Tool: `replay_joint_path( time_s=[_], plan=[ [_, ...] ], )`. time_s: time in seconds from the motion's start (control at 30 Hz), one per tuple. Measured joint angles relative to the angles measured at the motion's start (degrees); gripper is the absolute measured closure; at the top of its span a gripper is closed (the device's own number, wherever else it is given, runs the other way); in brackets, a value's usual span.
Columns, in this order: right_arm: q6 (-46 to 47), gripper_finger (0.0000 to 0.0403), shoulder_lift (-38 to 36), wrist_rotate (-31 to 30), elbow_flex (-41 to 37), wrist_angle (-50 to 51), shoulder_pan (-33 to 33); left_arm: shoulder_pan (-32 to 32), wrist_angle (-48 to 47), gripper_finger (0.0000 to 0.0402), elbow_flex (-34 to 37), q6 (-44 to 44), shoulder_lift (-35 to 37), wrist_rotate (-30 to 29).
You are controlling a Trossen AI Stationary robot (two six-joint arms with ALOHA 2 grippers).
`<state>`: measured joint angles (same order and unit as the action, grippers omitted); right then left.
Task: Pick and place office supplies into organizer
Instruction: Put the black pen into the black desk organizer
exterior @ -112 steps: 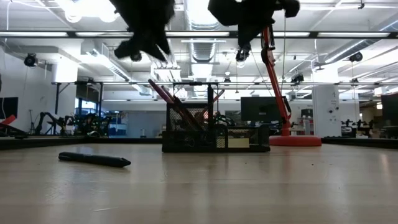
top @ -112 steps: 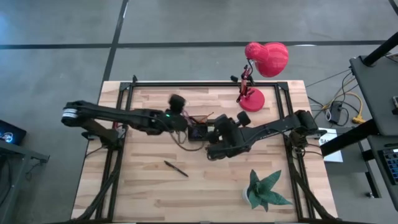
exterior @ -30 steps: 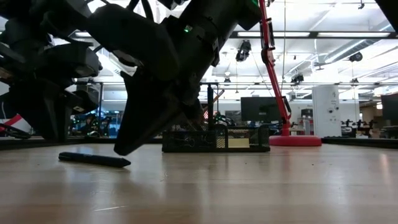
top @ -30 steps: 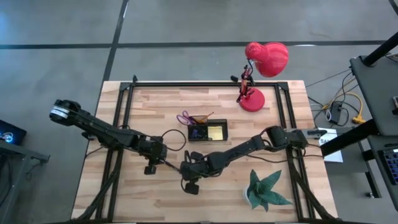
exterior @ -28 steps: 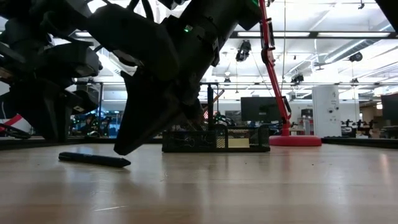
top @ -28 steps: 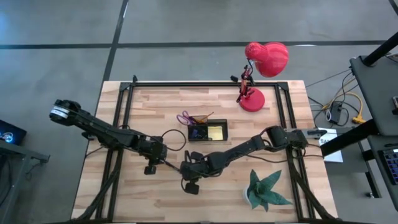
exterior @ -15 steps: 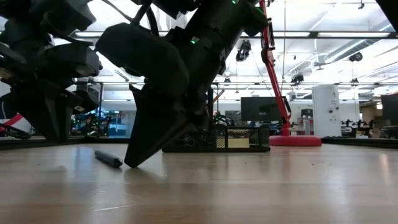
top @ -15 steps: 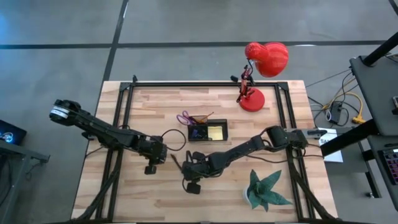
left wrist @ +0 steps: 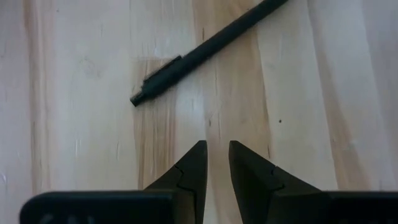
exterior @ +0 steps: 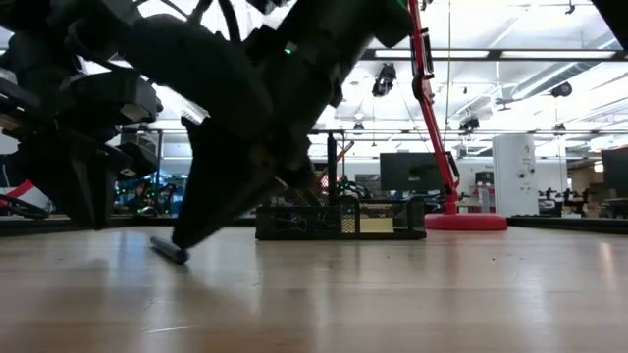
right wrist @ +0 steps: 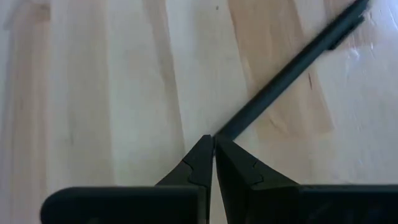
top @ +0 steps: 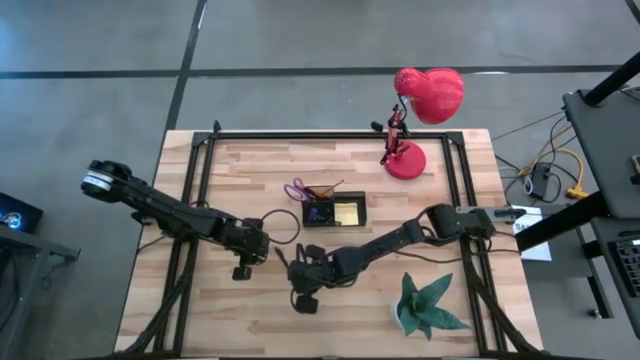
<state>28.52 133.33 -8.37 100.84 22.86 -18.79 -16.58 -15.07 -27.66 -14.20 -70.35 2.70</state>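
Note:
A thin dark pen (top: 283, 260) lies flat on the wooden table, left of and nearer than the black organizer (top: 335, 212). My right gripper (right wrist: 213, 140) is shut, its tips down at one end of the pen (exterior: 169, 251). My left gripper (left wrist: 216, 149) hovers just short of the pen's other end (left wrist: 205, 50), fingers a narrow gap apart and nothing between them. The organizer holds a yellow sticky-note pad (top: 347, 211). Purple-handled scissors (top: 296, 190) and orange pens (top: 325, 188) stick out at its far left. My right gripper touches the pen's near end (right wrist: 225, 129) with the tips of its shut fingers. The fingers come slanting down from above. The pen lies flat on the table and runs away from the tips at a slant.
A red desk lamp (top: 408, 160) stands at the far right, its head (top: 430, 92) beyond the table's edge. A green paper plant (top: 428, 308) sits at the near right. A black frame (top: 205, 150) runs along the table's edges.
The pen has swung round on the table. It lay broadside to the low view and now points nearly end-on. My right gripper's shut tips have come down and across to its end.

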Motion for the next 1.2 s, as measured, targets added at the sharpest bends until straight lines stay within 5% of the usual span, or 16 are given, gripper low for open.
replay_joint_path(
  time_s=[0.67, 0.9, 1.2],
  plan=[
    [-6.31, 0.039, 0.0, 0.04, 0.52, -0.48, -0.37, 0.0, 1.59, 0.035, -0.07, 0.02, -2.42, 0.15],
    [-10.99, 0.039, 0.32, 6.77, 0.46, -1.34, -0.35, 0.0, 1.73, 0.035, -0.07, 0.1, -2.42, 0.15],
    [-10.68, 0.039, 0.44, 6.68, 0.26, -2.84, 1.05, 0.0, 2.85, 0.035, -0.09, 0.09, -2.53, 0.14]
  ],
)
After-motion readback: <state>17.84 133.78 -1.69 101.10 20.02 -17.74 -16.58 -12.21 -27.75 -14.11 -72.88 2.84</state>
